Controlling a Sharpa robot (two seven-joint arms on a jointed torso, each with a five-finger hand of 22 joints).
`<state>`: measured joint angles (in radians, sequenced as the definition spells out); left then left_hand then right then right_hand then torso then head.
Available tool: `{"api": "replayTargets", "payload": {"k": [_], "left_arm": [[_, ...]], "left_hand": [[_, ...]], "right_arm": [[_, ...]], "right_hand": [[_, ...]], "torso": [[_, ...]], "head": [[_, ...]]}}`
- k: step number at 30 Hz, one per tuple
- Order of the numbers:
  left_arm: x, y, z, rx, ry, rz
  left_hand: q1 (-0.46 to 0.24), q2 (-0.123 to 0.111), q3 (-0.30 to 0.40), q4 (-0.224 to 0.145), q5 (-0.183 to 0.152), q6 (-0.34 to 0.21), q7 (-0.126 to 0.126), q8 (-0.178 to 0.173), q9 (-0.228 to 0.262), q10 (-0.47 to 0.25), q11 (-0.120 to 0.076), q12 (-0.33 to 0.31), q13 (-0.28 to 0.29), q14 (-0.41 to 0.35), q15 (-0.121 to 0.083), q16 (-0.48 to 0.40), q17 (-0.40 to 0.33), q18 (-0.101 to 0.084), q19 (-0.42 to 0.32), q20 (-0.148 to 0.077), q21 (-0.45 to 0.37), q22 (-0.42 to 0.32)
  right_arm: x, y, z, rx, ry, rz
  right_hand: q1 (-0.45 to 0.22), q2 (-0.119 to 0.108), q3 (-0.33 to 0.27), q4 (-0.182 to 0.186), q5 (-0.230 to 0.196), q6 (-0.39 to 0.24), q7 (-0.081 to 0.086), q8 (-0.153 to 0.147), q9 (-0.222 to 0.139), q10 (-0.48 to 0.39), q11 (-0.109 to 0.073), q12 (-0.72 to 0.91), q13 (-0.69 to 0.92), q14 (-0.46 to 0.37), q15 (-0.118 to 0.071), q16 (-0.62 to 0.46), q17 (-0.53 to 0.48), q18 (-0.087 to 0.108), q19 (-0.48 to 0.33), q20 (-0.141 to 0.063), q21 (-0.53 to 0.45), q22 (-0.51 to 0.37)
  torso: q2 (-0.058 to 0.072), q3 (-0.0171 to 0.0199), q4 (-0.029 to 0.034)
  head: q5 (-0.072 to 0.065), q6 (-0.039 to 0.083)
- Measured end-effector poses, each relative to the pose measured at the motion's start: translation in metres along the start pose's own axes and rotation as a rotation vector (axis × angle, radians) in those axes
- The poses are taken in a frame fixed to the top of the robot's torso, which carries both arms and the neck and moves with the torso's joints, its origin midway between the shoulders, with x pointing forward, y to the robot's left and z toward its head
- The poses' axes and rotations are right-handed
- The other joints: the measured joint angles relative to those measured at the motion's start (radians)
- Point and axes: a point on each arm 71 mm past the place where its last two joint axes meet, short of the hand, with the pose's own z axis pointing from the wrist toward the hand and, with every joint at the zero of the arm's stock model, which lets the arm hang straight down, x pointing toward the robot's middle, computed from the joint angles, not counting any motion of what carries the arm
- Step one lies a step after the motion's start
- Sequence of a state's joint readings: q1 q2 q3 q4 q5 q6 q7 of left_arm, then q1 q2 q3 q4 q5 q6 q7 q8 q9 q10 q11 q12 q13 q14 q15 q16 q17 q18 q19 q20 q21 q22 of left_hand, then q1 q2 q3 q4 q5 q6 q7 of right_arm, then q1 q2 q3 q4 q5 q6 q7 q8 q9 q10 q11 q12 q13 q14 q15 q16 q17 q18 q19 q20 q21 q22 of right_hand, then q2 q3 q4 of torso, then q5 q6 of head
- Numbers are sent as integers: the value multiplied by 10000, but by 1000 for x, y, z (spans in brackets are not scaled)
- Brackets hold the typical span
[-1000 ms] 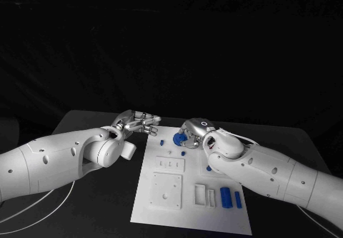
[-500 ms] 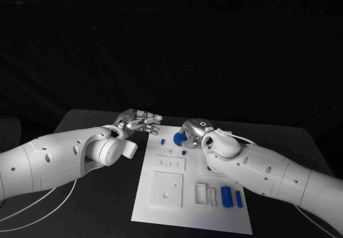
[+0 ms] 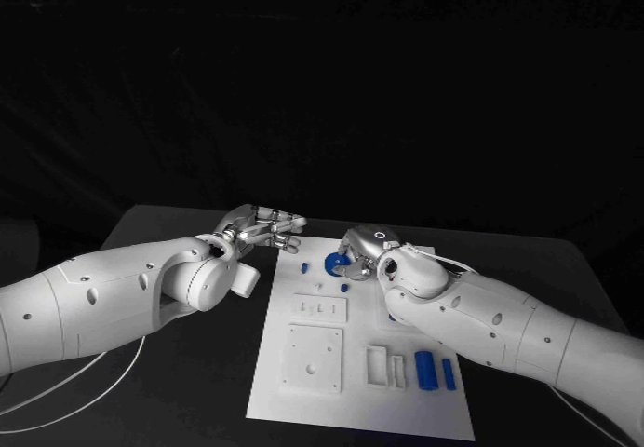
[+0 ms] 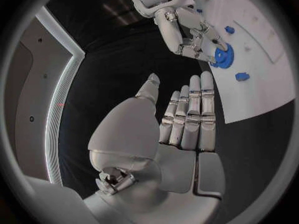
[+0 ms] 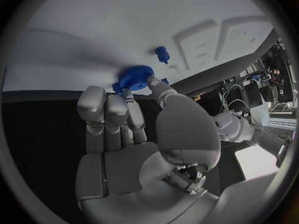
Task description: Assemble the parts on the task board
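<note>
A blue gear (image 3: 339,263) is gripped by the right robot hand (image 3: 360,253) at the task board's (image 3: 360,410) far edge; the left robot hand (image 3: 263,229), fingers extended, holds nothing over bare table (image 3: 175,372).

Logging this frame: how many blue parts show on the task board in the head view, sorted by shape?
Blue gear, held by the right hand: 1
Small blue pieces, the last partly behind the right arm: 3
Long blue pieces: 2
Total: 6

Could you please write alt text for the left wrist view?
The right hand grips a blue gear at the edge of the white task board. The left hand hovers open over the black table, holding nothing.
</note>
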<state>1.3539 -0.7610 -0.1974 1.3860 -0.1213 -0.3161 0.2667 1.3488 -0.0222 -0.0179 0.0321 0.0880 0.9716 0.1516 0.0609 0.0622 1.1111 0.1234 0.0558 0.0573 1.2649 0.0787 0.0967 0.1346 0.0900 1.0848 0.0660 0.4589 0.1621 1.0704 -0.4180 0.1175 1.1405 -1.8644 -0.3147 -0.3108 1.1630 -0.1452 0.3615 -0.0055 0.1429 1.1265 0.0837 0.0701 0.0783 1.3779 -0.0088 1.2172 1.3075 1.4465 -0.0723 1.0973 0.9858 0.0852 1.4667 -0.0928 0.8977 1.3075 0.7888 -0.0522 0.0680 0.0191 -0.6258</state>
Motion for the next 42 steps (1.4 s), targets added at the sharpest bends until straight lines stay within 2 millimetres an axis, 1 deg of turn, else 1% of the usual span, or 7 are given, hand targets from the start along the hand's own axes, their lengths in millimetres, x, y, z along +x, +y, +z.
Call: {"api": "replayTargets", "payload": {"k": [5,13,18,24,30,34,42], "left_arm": [[0,0,0,-5,-4,1],[-3,1,0,-16,-67,19],[-6,1,-1,-28,-128,31],[-10,2,-2,-46,-207,43],[-15,2,-4,-57,-301,57],[-16,2,-5,-19,-338,57],[-19,2,-5,94,-381,55]], "left_hand": [[0,0,0,0,0,0,0,0,0,0,0,0,0,0,0,0,0,0,0,0,0,0],[0,0,0,0,0,-35,35,0,0,0,0,0,0,0,0,0,2,-1,0,0,0,0],[0,0,0,0,0,-35,36,0,0,0,0,0,0,0,0,0,8,-5,0,0,0,-1],[0,0,0,0,0,-35,35,0,0,1,0,0,0,0,0,0,7,47,0,0,0,-1],[0,0,0,0,0,5,-5,0,0,1,0,0,0,0,0,0,7,110,0,0,30,-1],[0,0,0,0,0,91,19,0,7,1,-1,0,0,25,25,81,32,109,0,1,54,-1],[0,0,0,0,0,91,19,0,6,1,-1,0,0,37,37,110,37,108,0,1,94,16]], "right_arm": [[1,-1,0,39,51,81],[-1,-5,-7,31,94,313],[-9,-12,-17,7,-43,484],[-30,-38,-30,336,-575,759],[-54,-83,-45,930,-1137,1323],[-58,-118,-57,1238,-1170,2005],[-46,-164,-69,1433,-947,3067]], "right_hand": [[-513,-425,-200,1015,-916,-231,22,-43,-58,-38,35,0,0,0,0,1,7,1,0,0,0,0],[-273,-688,-1452,2284,-925,-479,56,-42,-80,-40,34,-36,-1,-39,-36,2,92,1,1,-73,0,-1],[-65,-765,-1489,2426,-925,-478,56,-41,-79,-39,34,-36,-1,-39,-36,-36,129,1,1,-73,0,-1],[448,-687,-1057,1978,-925,-478,56,-42,-79,-39,34,-35,-1,-39,-36,-36,140,-2,1,-72,0,-1],[904,-467,-622,946,-915,-478,56,-42,-79,-39,34,-35,-1,-6,-3,-74,82,-3,-4,-64,1,-1],[1080,-224,-937,149,198,-512,90,-42,-82,-75,70,-34,-1,1,4,-179,-19,-4,0,2,-101,-1],[1076,13,-1469,-496,1015,-562,140,-42,-88,-146,141,-72,-1,-32,35,-180,-22,-6,0,2,-151,-1]], "torso": [[-6,0,-12],[-14,19,-28],[-22,32,-50],[-49,73,-134],[-87,154,-268],[-111,223,-387],[-142,370,-554]], "head": [[13,-4],[26,12],[16,48],[46,62],[76,82],[83,111],[75,146]]}}
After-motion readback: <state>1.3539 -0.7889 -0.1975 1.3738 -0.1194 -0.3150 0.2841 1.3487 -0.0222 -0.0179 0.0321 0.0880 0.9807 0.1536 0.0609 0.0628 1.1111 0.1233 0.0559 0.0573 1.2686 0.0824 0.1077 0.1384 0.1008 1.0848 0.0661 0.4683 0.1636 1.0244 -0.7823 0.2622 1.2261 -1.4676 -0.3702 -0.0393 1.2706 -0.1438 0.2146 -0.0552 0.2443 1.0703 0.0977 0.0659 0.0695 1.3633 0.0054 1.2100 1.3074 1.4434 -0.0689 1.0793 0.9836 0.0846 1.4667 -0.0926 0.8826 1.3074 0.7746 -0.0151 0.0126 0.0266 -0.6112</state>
